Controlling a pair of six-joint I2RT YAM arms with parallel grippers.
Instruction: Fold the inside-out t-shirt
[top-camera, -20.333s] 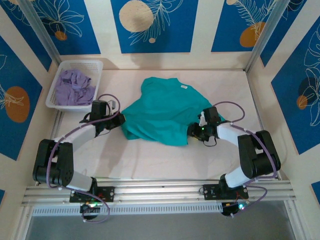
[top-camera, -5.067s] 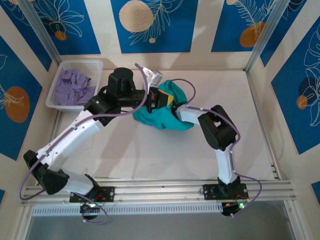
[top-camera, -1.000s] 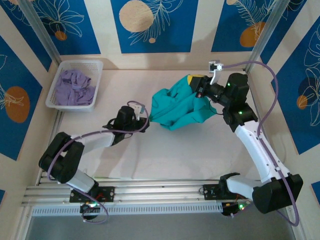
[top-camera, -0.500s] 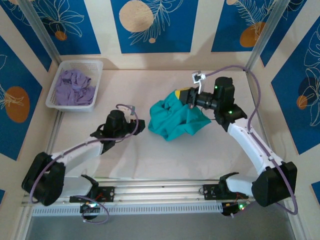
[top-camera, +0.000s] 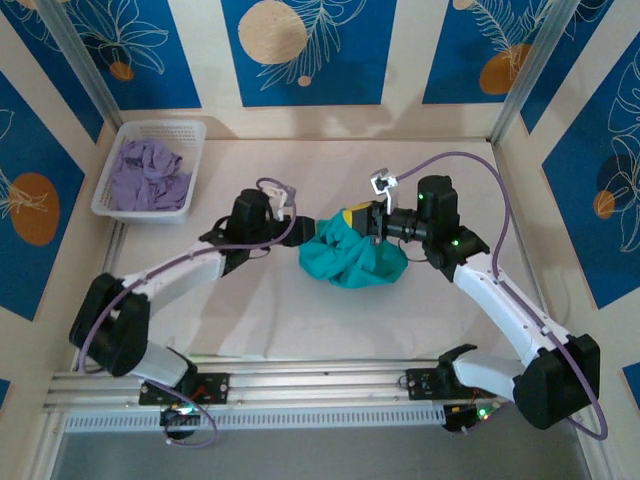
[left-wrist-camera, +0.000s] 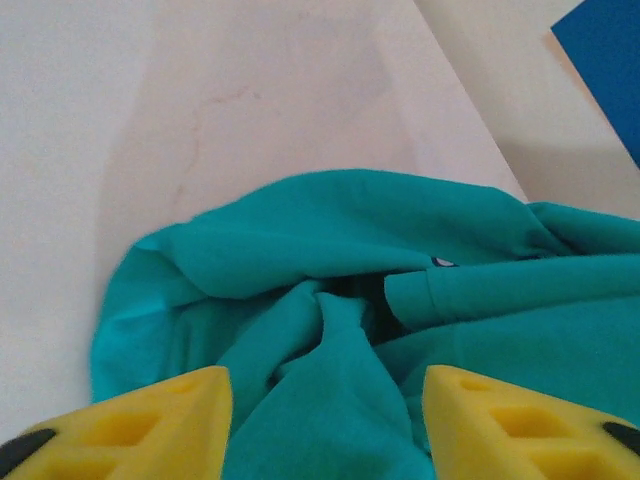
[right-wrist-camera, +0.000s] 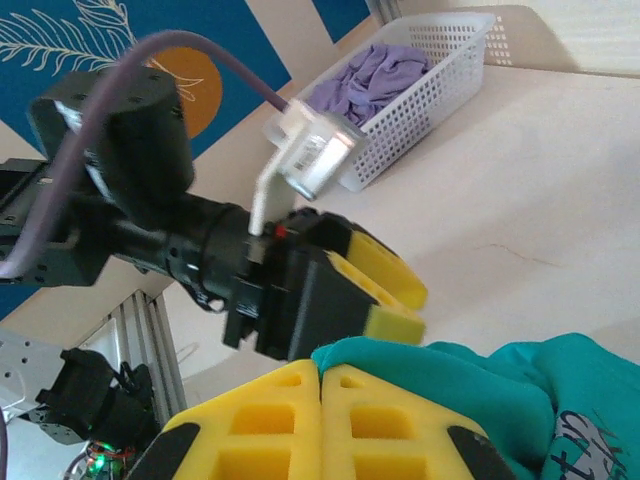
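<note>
Top external view showed the teal-green soft fabric t-shirt (top-camera: 350, 262) bunched in a crumpled heap near the middle of the pale table (top-camera: 300, 320), well apart from the white plastic mesh basket (top-camera: 165, 127) at the far left corner. The right gripper (top-camera: 357, 216) had its yellow fingers pressed together on a fold at the heap's far side. The left gripper (left-wrist-camera: 325, 420) stood with jaws spread, a ridge of cloth lying between them but not pinched. By my reading, the step in hand was getting a second hold, with no fold made yet. Next, the left jaws probably needed to close on that ridge, then both arms draw apart toward opposite table edges to spread the shirt flat
</note>
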